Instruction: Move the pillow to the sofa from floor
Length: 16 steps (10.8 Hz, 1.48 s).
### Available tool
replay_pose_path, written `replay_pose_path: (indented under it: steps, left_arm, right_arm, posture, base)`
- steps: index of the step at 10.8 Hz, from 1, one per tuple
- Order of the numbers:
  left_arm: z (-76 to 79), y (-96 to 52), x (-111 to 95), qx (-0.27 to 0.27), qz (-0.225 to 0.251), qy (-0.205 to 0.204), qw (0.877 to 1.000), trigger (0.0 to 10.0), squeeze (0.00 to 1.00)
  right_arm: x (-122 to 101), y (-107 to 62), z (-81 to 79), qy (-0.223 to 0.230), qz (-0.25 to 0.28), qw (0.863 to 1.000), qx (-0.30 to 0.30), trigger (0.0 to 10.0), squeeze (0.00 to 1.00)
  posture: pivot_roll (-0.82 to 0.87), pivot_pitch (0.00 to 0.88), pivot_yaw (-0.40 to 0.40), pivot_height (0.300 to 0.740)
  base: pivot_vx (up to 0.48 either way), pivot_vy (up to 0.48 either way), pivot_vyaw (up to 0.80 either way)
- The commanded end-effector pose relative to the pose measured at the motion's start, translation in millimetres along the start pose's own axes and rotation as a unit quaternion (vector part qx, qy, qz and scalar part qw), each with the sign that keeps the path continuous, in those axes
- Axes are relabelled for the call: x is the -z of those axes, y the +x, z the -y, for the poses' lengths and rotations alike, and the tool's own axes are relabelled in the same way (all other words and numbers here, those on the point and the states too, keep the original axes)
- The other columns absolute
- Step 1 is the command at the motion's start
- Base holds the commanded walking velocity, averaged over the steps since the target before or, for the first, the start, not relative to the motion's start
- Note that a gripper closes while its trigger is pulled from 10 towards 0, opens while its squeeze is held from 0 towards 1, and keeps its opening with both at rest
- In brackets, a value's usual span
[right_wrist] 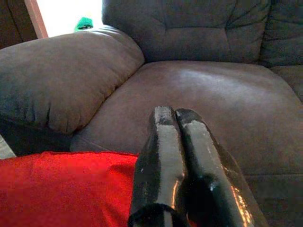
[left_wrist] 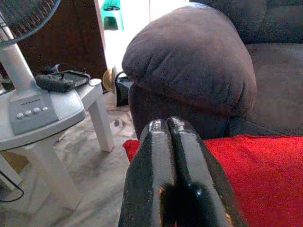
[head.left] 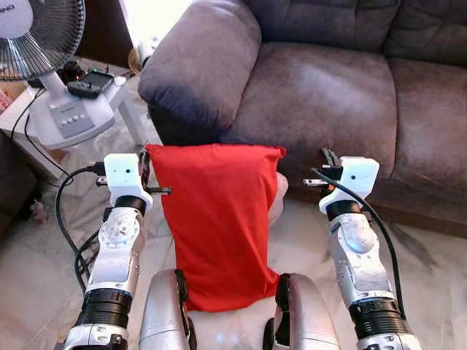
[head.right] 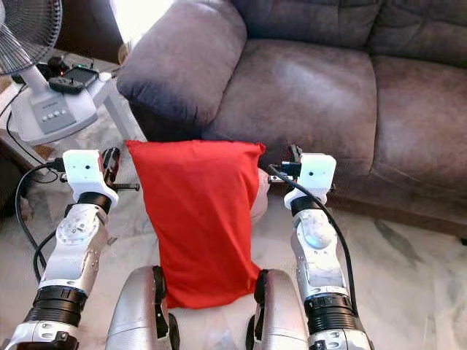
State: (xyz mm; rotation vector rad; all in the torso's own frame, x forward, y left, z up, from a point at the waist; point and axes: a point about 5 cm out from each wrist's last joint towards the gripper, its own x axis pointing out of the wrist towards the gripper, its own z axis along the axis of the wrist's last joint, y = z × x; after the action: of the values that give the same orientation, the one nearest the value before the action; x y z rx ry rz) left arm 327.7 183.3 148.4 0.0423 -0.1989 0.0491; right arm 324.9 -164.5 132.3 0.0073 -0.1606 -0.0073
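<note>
A red pillow (head.left: 217, 222) stands upright on the floor in front of the brown sofa (head.left: 328, 95), its lower end between my two silver legs. My left gripper (head.left: 144, 166) is shut with nothing in it, right beside the pillow's upper left corner; whether it touches the cloth I cannot tell. My right gripper (head.left: 327, 158) is also shut and empty, a short way off the pillow's upper right corner, near the sofa's front. In the left wrist view the closed fingers (left_wrist: 156, 156) point at the sofa's armrest (left_wrist: 189, 61), with the pillow (left_wrist: 255, 179) alongside.
A white side table (head.left: 87, 109) at the left carries a fan (head.left: 36, 33) and a dark remote (head.left: 91, 82). Black cables (head.left: 62, 219) hang beside my left arm. Something white (head.left: 277, 193) peeks out behind the pillow. Pale marble floor (head.left: 430, 270) lies at the right.
</note>
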Motion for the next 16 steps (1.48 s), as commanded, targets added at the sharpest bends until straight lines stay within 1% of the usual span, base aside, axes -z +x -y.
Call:
replay_pose_path:
  steps: [1, 5, 6, 8, 9, 10, 14, 16]
  left_arm:
    - [1.2, -2.0, 3.8, 0.0, -0.004, 0.008, 1.0, 10.0, 0.0]
    - [3.0, -1.8, 3.7, 0.001, -0.002, 0.006, 1.0, 10.0, 0.0]
    - [3.5, -1.8, 3.7, 0.001, -0.002, 0.005, 1.0, 10.0, 0.0]
    - [3.9, -1.0, 2.9, -0.001, 0.0, 0.004, 1.0, 10.0, 0.0]
    - [4.1, -0.4, 2.7, -0.002, -0.001, 0.004, 1.0, 10.0, 0.0]
    - [3.9, -0.3, 3.0, -0.006, -0.001, -0.003, 1.0, 10.0, 0.0]
    - [3.7, -0.3, 2.4, -0.01, 0.001, -0.005, 1.0, 10.0, 0.0]
    - [3.4, -0.6, 1.9, -0.01, 0.001, -0.007, 1.0, 10.0, 0.0]
  right_arm:
    - [1.3, -0.5, 2.3, 0.001, -0.006, 1.0, 0.006, 10.0, 0.0]
    - [0.4, -0.2, 4.2, 0.0, -0.008, 1.0, 0.007, 10.0, 0.0]
    - [0.2, -0.3, 2.3, -0.001, -0.007, 1.0, 0.001, 10.0, 0.0]
    - [0.6, -0.5, -0.5, -0.017, -0.01, 1.0, -0.011, 10.0, 0.0]
    - [1.9, -0.1, -0.8, -0.03, -0.016, 0.999, -0.019, 10.0, 0.0]
    - [2.0, -0.1, 0.1, -0.024, -0.016, 0.999, -0.016, 10.0, 0.0]
    - [2.6, 0.7, 4.9, -0.027, -0.023, 0.999, -0.013, 10.0, 0.0]
    - [3.5, 0.5, 4.9, -0.024, -0.027, 0.999, -0.014, 10.0, 0.0]
  posture:
    - [0.06, 0.118, -0.033, 0.577]
    - [0.05, 0.11, -0.036, 0.577]
    - [0.05, 0.111, -0.038, 0.577]
    - [0.05, 0.114, -0.039, 0.577]
    - [0.05, 0.123, -0.043, 0.577]
    - [0.05, 0.126, -0.044, 0.577]
    - [0.05, 0.143, -0.051, 0.577]
    - [0.05, 0.151, -0.052, 0.577]
  base:
    - [0.0, -0.266, 0.0]
    - [0.0, -0.266, 0.0]
    - [0.0, -0.266, 0.0]
    - [0.0, -0.266, 0.0]
    - [0.0, -0.27, 0.8]
    - [0.0, 0.0, 0.8]
    - [0.0, 0.0, 0.75]
    - [0.0, 0.0, 0.0]
